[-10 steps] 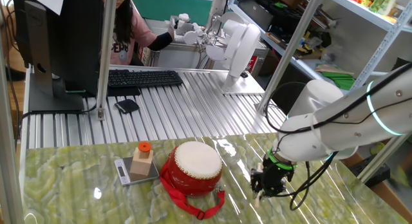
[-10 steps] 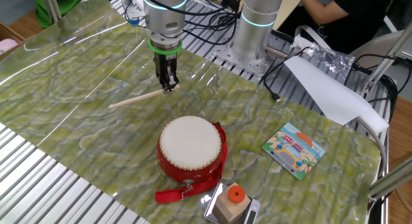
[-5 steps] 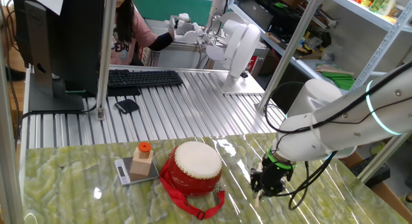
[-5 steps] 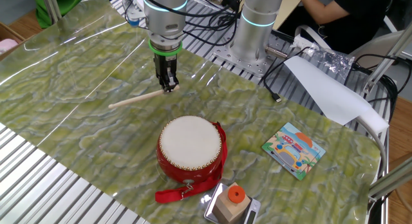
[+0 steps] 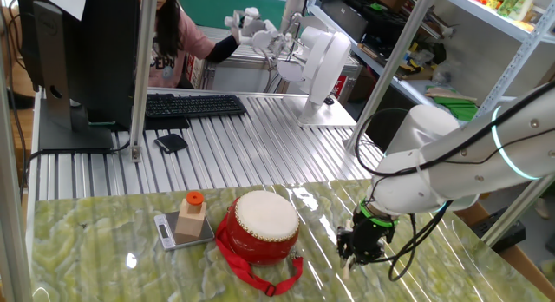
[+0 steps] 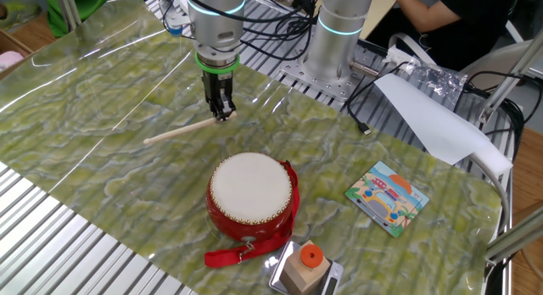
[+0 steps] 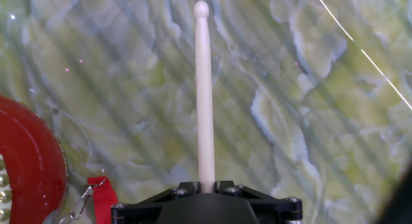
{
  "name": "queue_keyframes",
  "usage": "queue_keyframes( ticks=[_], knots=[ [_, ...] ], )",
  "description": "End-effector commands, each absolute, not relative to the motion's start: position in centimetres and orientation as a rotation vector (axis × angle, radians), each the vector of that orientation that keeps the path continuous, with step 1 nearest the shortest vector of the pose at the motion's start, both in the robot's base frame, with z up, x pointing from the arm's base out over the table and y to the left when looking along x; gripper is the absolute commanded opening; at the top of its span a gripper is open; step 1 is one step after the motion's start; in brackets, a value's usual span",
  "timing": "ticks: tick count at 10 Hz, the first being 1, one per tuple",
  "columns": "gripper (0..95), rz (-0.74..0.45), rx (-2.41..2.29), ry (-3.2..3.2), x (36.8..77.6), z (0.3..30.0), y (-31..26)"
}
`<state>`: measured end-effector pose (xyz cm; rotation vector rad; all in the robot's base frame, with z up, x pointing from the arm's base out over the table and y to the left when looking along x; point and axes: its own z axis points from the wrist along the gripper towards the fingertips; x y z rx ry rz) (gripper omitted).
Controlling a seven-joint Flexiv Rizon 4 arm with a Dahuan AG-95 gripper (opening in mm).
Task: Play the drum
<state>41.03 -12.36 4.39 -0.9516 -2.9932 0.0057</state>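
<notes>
The drum [image 5: 259,226] has a glossy red barrel, a cream-white skin and a red strap; it stands on the green marbled table, also in the other fixed view [image 6: 251,196]. Its red edge and strap show at the lower left of the hand view [image 7: 29,166]. A pale wooden drumstick [image 6: 180,130] is held above the table beyond the drum. My gripper [image 6: 222,114] is at the stick's thick end and shut on it; in the hand view the drumstick [image 7: 205,89] runs straight out from between the jaws [image 7: 206,185]. In one fixed view the gripper [image 5: 357,250] sits right of the drum.
A wooden block with an orange cap [image 5: 192,213] stands on a small scale [image 5: 180,233] left of the drum. A picture card [image 6: 387,197] lies on the table. My arm's base [image 6: 339,32], cables and a white sheet [image 6: 428,117] are at the table edge. A person sits behind.
The gripper, stick and drum have not moved. The person at the back has raised a hand.
</notes>
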Motion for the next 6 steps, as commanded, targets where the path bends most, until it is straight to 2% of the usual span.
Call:
queue_keyframes(
  ticks=[1, 6],
  knots=[
    [0.0, -0.003, -0.966, -2.959, 41.03, 4.43, -12.37],
    [0.0, -0.009, -0.932, -2.977, 41.03, 4.43, -12.37]
  ],
)
